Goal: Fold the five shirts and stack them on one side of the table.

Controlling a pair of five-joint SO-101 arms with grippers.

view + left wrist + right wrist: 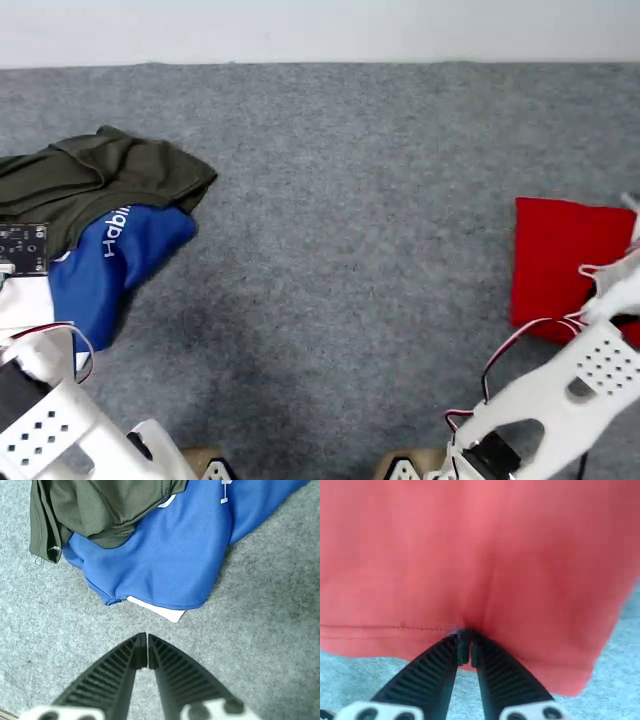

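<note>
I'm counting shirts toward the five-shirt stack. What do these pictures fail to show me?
1. High view: the left edge cuts the pile; the olive shirt covers the blue shirt, which covers a white cloth, so its count is unsure.
2. High view: the right arm and right edge hide part of the red shirt.
3. Right wrist view: the red shirt is too close to count its layers.

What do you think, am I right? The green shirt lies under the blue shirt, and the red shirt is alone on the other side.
Not quite. The green shirt lies on top of the blue shirt, not under it, as the high view shows. The red shirt is alone on the other side, as you said.
</note>
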